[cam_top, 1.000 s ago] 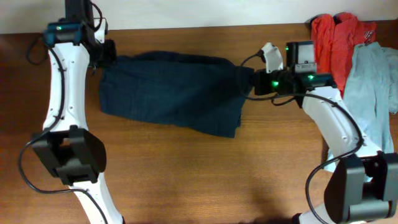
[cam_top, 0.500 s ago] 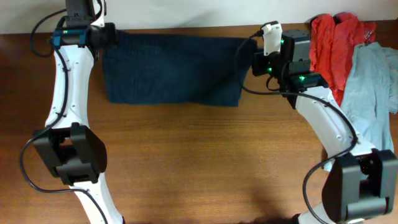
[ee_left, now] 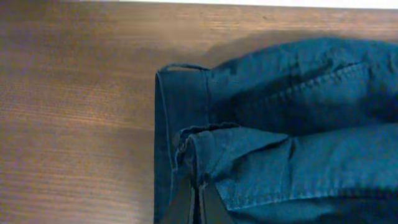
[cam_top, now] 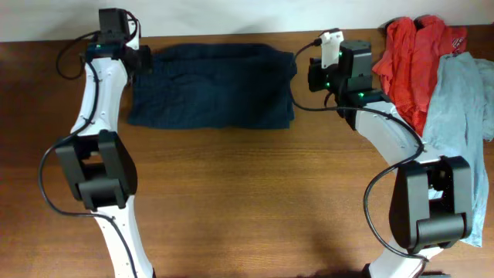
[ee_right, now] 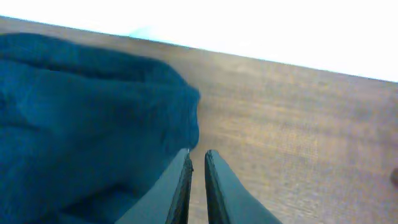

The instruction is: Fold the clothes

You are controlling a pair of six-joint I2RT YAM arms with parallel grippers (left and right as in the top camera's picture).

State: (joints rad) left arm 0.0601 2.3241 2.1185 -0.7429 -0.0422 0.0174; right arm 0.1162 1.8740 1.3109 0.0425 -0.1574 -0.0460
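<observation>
The dark navy-blue shorts [cam_top: 212, 85] lie folded in a wide flat rectangle at the back of the wooden table [cam_top: 247, 201]. My left gripper [cam_top: 143, 59] is at their back left corner. In the left wrist view its fingers [ee_left: 196, 186] are shut on a bunched fold of the shorts [ee_left: 280, 143] by the hem. My right gripper [cam_top: 307, 75] is just off the right edge of the shorts. In the right wrist view its fingers [ee_right: 198, 155] are nearly together with only bare wood between them, and the shorts [ee_right: 81, 124] lie beside them to the left.
A red garment [cam_top: 413, 54] and a pale blue-grey shirt [cam_top: 459, 116] lie heaped at the back right, close behind the right arm. The table's back edge meets a white wall just behind the shorts. Bare wood fills the front half.
Both grippers carried the shorts toward the back of the table and laid them flat. The right gripper has come off the cloth and sits beside its edge.
</observation>
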